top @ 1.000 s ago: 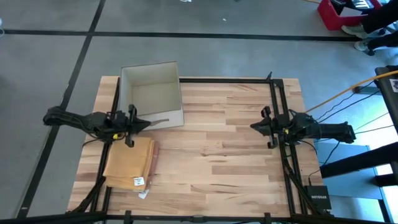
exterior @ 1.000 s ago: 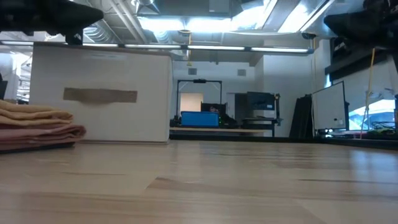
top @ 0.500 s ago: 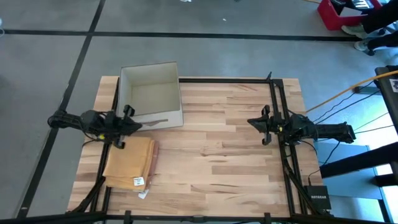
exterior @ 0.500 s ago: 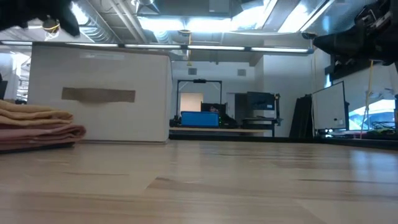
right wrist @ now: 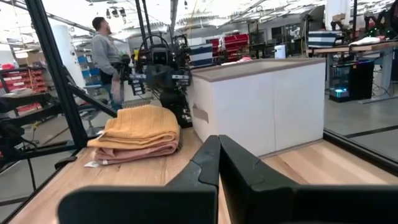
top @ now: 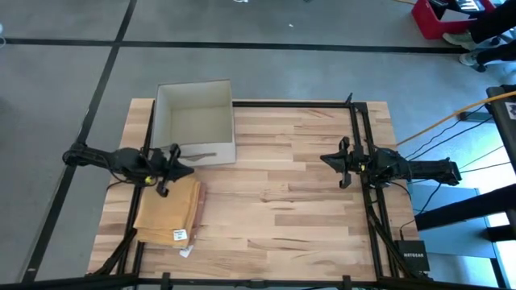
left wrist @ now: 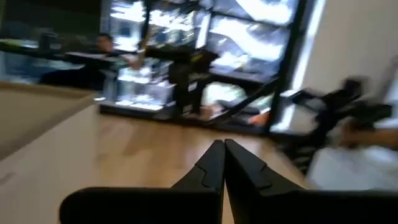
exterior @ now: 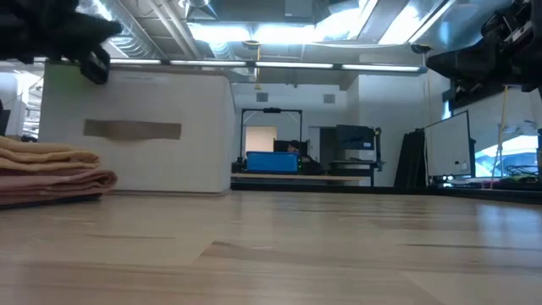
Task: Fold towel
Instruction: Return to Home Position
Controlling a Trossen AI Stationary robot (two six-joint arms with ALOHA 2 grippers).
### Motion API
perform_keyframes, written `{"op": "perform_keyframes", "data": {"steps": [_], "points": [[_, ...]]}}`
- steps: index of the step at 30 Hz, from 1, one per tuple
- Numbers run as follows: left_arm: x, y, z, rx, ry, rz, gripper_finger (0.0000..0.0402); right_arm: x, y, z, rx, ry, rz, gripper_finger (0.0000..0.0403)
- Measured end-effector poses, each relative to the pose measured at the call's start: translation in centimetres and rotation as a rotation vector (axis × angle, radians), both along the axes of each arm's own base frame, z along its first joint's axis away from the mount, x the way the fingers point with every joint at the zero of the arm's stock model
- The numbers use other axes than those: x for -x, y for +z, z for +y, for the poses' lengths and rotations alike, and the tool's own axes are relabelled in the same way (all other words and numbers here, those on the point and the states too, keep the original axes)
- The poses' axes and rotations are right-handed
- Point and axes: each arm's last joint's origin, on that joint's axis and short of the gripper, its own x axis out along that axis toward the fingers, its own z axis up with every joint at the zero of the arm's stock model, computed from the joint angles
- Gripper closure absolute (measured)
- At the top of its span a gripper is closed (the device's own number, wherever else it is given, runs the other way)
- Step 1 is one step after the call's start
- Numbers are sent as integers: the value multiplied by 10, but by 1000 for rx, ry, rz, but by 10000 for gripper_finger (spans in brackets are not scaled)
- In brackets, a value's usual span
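A folded tan towel (top: 168, 209) lies flat on the wooden table at the near left, a white tag at its near edge; it also shows in the low view (exterior: 47, 174) and the right wrist view (right wrist: 140, 134). My left gripper (top: 187, 167) hovers above the towel's far edge, beside the box, shut and empty (left wrist: 222, 155). My right gripper (top: 326, 161) hangs above the table's right side, shut and empty (right wrist: 217, 149).
An open white cardboard box (top: 196, 121) stands at the far left, right behind the towel and next to my left gripper. Black frame rails (top: 360, 153) run along the table's sides. Bare wood (top: 274, 201) lies between the two arms. A person (right wrist: 107, 59) stands beyond the table.
My left gripper drew back toward the table's left edge, then came forward again toward the right and a little nearer, over the towel's far edge. My right gripper shifted slightly toward the table's centre. The towel has kept still.
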Motion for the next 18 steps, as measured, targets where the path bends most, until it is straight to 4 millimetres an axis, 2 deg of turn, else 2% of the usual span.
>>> {"op": "perform_keyframes", "data": {"steps": [3,8,13,16,18], "points": [[-1,-4,2,-42,70,33,400,0,0,0,0,0,4,391],[-1,-10,1,-36,28,89,401,0,-2,0,0,4,22,391],[-1,-9,0,-89,-11,77,401,-1,-3,3,36,93,36,391],[-2,-11,3,-106,50,76,401,-1,-4,3,42,104,39,391],[-5,-20,5,-91,86,92,401,-1,-5,3,46,83,54,391]]}}
